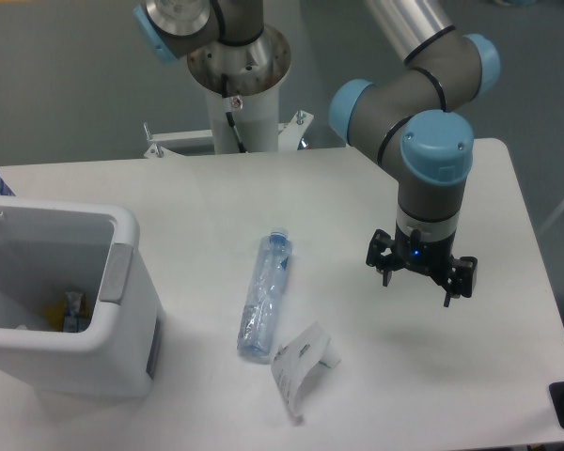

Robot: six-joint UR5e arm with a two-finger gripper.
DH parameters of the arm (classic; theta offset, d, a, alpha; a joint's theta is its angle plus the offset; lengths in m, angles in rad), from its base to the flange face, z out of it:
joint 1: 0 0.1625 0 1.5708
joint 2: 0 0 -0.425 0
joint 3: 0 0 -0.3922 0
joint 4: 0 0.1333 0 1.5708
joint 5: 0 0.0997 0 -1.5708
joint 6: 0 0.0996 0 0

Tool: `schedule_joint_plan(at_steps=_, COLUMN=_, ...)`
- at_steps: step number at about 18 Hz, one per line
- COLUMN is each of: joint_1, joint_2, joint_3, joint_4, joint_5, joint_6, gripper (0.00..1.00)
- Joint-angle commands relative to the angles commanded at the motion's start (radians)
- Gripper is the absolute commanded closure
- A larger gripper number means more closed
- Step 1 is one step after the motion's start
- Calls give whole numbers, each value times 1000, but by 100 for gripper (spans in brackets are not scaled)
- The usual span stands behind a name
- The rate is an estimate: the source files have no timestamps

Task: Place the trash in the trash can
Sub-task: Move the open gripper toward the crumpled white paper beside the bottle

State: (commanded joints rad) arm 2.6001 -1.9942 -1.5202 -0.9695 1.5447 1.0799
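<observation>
Now, fingers: the two black fingers [387,273] of the black two-finger gripper [417,287] point down, spread wide apart, holding nothing.
Gripper: hangs above the white table [376,395], well apart to the right of the bottle.
Arm: grey with blue joint caps [435,150], rising above the gripper.
Bottle: crushed clear plastic bottle with a blue cap [265,294] lies flat on the table, cap pointing away.
Paper: crumpled white paper slip with faint print [299,365] lies just beside the bottle's near end, at its right.
Bin: large white rectangular plastic trash can [132,310] stands left of the bottle, near it, with small items inside.
</observation>
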Motion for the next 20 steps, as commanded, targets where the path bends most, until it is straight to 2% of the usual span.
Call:
schedule_joint_plan(at_steps=6, joint_1=-6, joint_2=9, joint_3=-11, joint_4=6, joint_5=-20, joint_6=-11, gripper=0)
schedule_joint_plan(at_steps=9, joint_1=-17, joint_2=11, joint_3=-53, joint_4=15, joint_5=-44, joint_6=-14, gripper=0)
schedule_joint_plan(at_steps=13, joint_1=-64, joint_2=17, joint_3=-142, joint_4=127, joint_5=-46, joint_6=-15, gripper=0)
schedule_joint_plan(at_steps=20, joint_1=-152, joint_2=-20, joint_3=-163, joint_4=132, joint_5=-46, joint_6=-17, gripper=0)
